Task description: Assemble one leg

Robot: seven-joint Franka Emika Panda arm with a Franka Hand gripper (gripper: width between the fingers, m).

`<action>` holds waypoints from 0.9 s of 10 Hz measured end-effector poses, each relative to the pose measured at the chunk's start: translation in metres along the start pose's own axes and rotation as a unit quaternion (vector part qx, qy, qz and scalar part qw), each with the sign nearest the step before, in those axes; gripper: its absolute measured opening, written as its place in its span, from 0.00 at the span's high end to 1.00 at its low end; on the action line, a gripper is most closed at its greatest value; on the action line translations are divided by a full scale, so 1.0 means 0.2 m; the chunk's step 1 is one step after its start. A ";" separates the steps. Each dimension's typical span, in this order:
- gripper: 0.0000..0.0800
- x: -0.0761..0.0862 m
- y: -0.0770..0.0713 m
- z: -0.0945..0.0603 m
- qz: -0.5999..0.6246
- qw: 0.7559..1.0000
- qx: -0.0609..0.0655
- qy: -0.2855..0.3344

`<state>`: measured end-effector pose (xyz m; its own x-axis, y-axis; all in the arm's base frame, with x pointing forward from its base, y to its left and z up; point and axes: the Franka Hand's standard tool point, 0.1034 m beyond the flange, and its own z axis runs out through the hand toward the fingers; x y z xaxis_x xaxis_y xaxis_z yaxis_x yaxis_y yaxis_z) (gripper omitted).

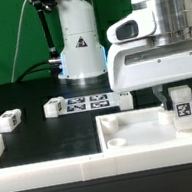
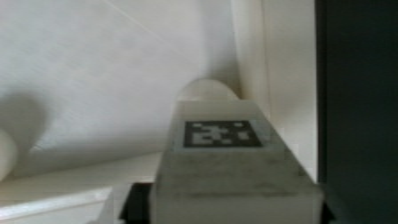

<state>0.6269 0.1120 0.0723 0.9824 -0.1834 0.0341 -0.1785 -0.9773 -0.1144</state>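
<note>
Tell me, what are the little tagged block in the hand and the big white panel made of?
The leg held in the hand looks like hard white plastic: matte, smooth faces, crisp edges. Its black-and-white tag looks like a printed sticker. The panel seems to be the same plastic, evenly white with rounded moulded sockets. Painted wood cannot be ruled out.

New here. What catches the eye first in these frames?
The hand grips a tagged leg upright at the white panel, on the exterior view's right. Whether the leg touches the panel is unclear. Two loose legs lie on the black table at its left.
</note>
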 end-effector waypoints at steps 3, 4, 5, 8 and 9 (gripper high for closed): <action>0.64 0.01 0.03 0.00 0.178 0.984 0.016 -0.005; 0.64 0.01 0.02 0.00 0.217 0.976 0.016 -0.007; 0.64 0.00 0.02 0.00 0.297 0.955 0.019 -0.010; 0.64 0.00 0.02 0.01 0.453 0.891 0.017 -0.014; 0.64 0.00 0.02 0.01 0.494 0.869 0.017 -0.016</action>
<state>0.6253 0.1084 0.0698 0.3512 -0.9280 -0.1247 -0.9348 -0.3399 -0.1027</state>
